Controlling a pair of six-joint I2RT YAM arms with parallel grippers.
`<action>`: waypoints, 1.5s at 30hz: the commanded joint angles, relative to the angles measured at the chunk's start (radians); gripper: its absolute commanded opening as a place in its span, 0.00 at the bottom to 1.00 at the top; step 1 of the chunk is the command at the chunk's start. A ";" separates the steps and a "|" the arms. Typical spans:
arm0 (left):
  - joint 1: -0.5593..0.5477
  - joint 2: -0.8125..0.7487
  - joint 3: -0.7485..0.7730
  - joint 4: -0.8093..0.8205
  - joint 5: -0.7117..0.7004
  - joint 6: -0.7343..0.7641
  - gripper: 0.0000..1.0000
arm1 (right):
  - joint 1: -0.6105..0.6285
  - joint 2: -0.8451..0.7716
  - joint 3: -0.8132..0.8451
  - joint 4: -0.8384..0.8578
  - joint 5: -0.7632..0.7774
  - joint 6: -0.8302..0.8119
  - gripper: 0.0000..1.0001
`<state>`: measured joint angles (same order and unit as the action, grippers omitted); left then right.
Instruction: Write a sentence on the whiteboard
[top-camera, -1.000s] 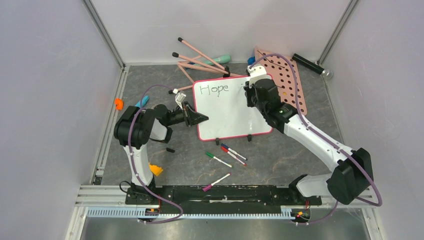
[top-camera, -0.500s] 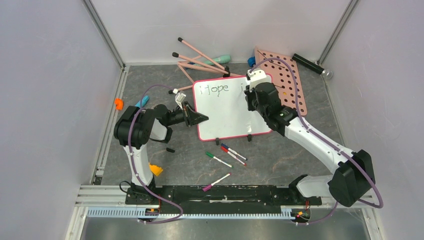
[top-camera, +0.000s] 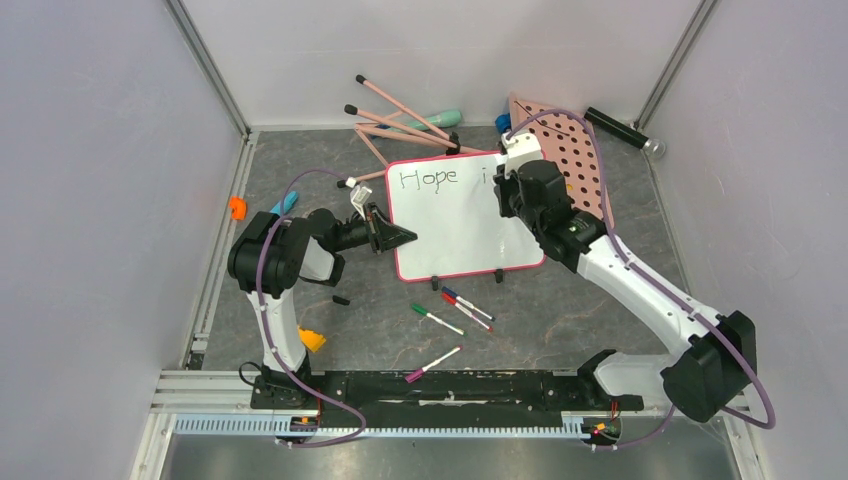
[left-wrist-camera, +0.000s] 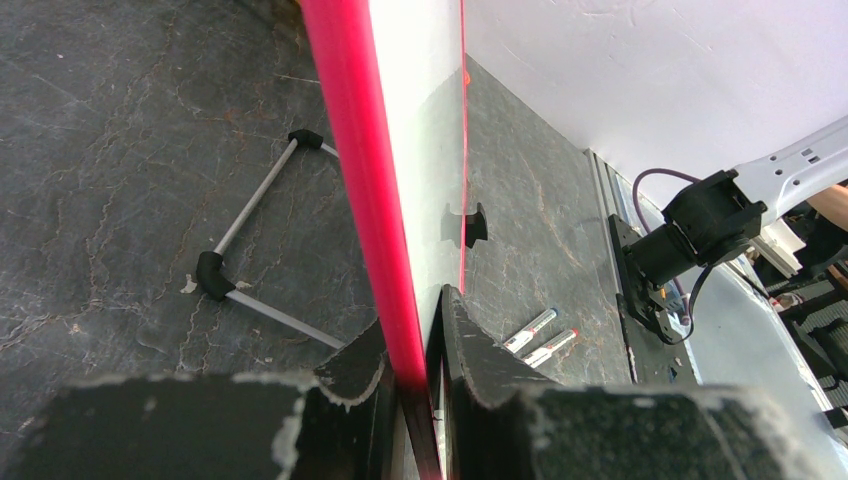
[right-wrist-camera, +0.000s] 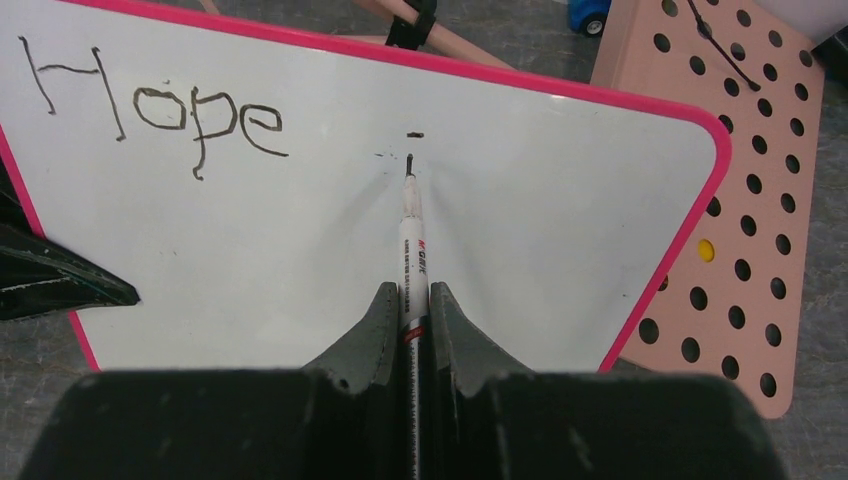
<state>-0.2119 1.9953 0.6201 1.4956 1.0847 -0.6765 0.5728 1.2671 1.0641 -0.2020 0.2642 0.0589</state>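
The whiteboard with its pink-red rim lies tilted in the middle; it also shows in the right wrist view and edge-on in the left wrist view. My left gripper is shut on its left rim. My right gripper is shut on a white marker, whose tip touches the board below a short stroke. The sentence reads "Hope", with a dot and a short stroke of an "i" to its right.
A pink panel with round holes lies under the board's right side. Several capped markers lie in front of the board. Pink sticks and a teal tool lie behind it. A black cylinder is at the back right.
My right gripper has shifted slightly right and back with the marker, and a dot and stroke of an "i" now show right of "Hope". The left arm has not moved.
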 joint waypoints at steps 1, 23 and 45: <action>-0.006 -0.001 0.017 0.061 0.001 0.086 0.02 | -0.005 -0.017 0.064 0.004 0.029 -0.008 0.00; -0.006 -0.001 0.019 0.061 0.001 0.084 0.02 | -0.017 0.081 0.083 0.003 0.074 -0.024 0.00; -0.006 0.001 0.021 0.061 0.002 0.081 0.02 | -0.028 0.089 0.076 0.011 0.077 -0.021 0.00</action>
<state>-0.2119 1.9953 0.6216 1.4956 1.0843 -0.6781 0.5591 1.3312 1.0779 -0.2047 0.3145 0.0513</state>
